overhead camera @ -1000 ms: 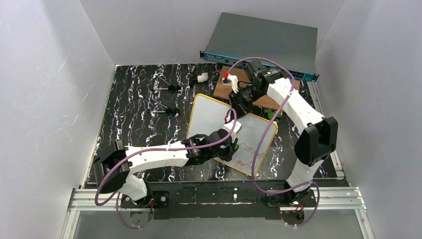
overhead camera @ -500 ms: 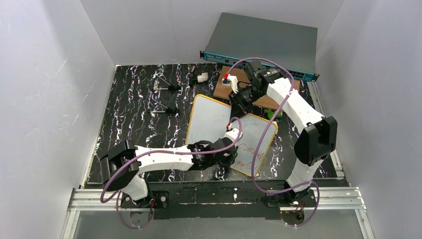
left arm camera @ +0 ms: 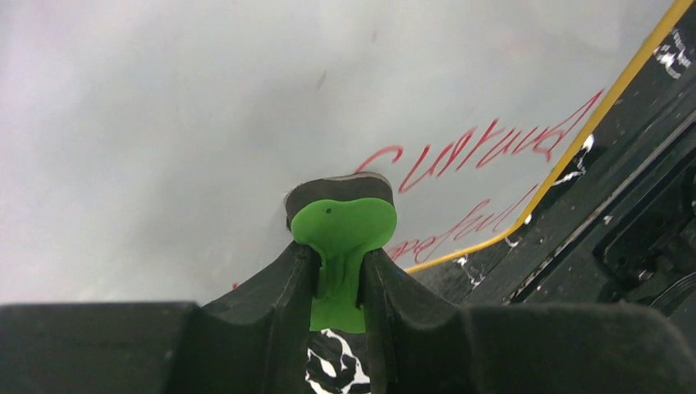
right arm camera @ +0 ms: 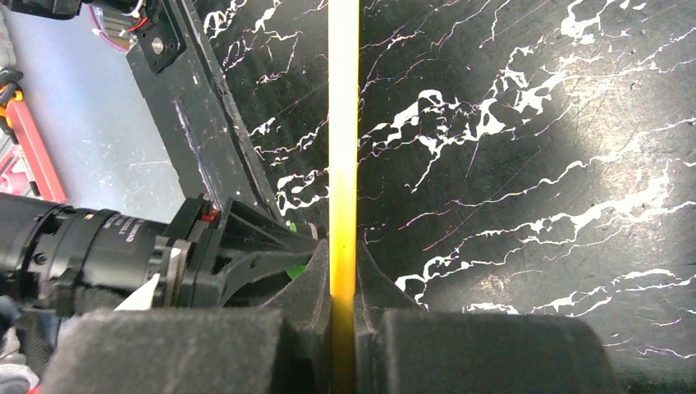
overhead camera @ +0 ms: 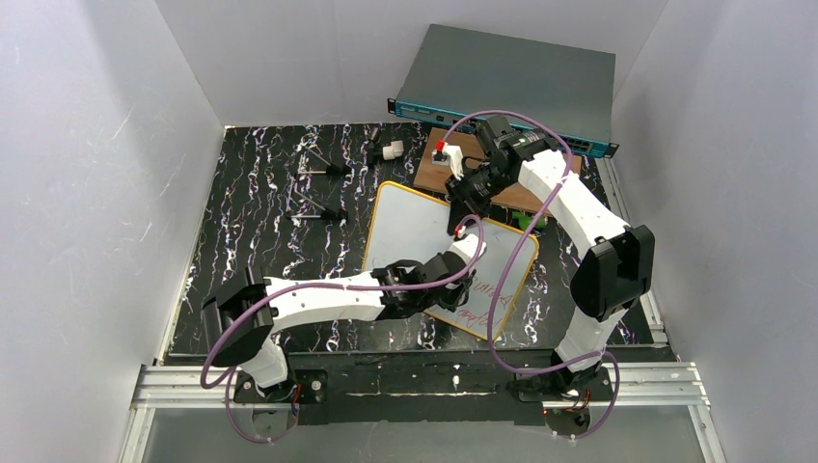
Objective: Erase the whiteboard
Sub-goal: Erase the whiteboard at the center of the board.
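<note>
At tabletop (overhead camera: 253, 224) centre is the whiteboard (overhead camera: 407, 230), stiff, light, probably slippery; we pinch its yellow frame edge with right hand (right arm camera: 343, 264) closed tight, left hand (left arm camera: 340, 272) clamped on green eraser (left arm camera: 344, 223).

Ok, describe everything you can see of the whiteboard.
The whiteboard is a flat white rectangle with rounded corners and a thin orange-yellow frame, held askew and tilted up over the black marbled table. Red handwriting sits toward its near end. The right gripper pinches its far edge; the green-handled eraser in the left gripper touches its surface.
</note>
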`<state>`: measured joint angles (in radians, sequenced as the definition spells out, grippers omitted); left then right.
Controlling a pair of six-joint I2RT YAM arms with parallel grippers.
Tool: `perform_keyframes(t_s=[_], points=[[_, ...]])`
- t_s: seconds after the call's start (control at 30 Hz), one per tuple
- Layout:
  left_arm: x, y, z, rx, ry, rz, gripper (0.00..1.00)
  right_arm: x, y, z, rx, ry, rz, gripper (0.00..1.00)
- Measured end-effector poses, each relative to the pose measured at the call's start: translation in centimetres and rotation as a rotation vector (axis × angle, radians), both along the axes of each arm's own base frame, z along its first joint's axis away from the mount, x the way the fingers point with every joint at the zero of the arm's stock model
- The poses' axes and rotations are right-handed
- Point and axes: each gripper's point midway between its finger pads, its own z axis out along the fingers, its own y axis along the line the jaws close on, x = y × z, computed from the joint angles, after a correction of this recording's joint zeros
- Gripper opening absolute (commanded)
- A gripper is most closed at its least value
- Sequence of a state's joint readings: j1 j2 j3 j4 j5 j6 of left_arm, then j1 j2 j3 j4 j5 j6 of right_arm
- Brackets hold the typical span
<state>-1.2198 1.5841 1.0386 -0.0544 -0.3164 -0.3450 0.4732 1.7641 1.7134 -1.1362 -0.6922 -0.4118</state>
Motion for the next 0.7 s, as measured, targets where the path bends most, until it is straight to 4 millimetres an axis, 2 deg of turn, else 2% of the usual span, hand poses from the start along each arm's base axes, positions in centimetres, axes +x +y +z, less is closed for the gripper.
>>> perform_keyframes(t_s=[0.13, 0.33, 0.43, 0.5, 0.6, 0.7], points=[[0.9, -0.7, 1.8, -0.026, -0.036, -0.007, 0.00, 0.0, 0.0, 0.0, 0.000, 0.000, 0.000, 0.01], [2.0, -0.4, 3.9, -0.066, -0.087, 0.014, 0.00, 0.0, 0.0, 0.0, -0.001, 0.002, 0.000, 0.01], [2.3, 0.1, 5.5, -0.117, -0.112, 0.025, 0.00, -0.2, 0.0, 0.0, -0.003, 0.006, 0.001, 0.01], [1.9, 1.3, 6.1, -0.150, -0.119, 0.024, 0.00, -0.2, 0.0, 0.0, -0.003, 0.006, 0.002, 0.01], [0.6, 3.3, 5.5, -0.168, -0.102, 0.014, 0.00, -0.3, 0.0, 0.0, 0.002, 0.009, 0.004, 0.01], [-0.7, 5.0, 3.4, -0.159, -0.057, 0.010, 0.00, -0.3, 0.0, 0.0, 0.002, 0.010, 0.006, 0.01]])
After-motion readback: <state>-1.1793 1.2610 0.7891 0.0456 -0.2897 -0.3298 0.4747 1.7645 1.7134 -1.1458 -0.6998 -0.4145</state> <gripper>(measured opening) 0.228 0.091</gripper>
